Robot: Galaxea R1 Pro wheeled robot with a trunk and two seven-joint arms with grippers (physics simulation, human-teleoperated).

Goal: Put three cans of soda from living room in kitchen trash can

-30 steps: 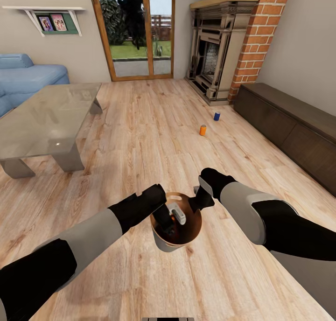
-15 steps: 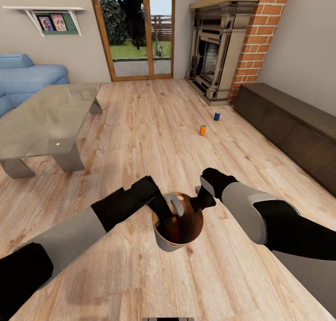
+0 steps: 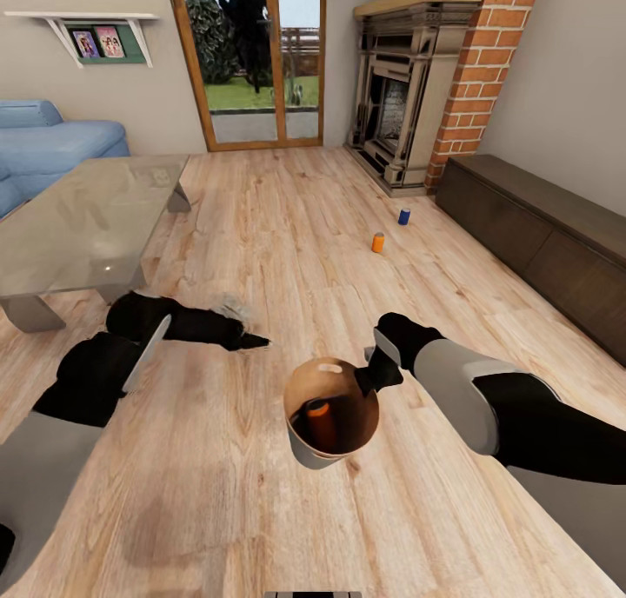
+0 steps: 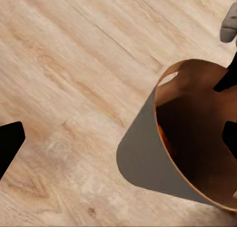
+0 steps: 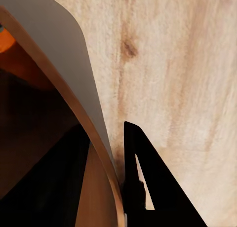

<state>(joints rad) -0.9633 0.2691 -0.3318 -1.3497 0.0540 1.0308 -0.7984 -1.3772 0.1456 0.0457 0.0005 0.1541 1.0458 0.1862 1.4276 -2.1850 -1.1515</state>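
Head view, tapered coppery trash can (image 3: 306, 448), orange can (image 3: 320, 421) inside

Grey-and-black segmented arms, black wrists, dark tapered fingers (image 5: 140, 177).

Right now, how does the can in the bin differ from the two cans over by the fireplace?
One orange can sits inside the trash can, which the right gripper clamps by the rim; the other orange can and blue can stand loose on the wood floor, far off. Only the blue one differs in colour. All three are small cylinders.
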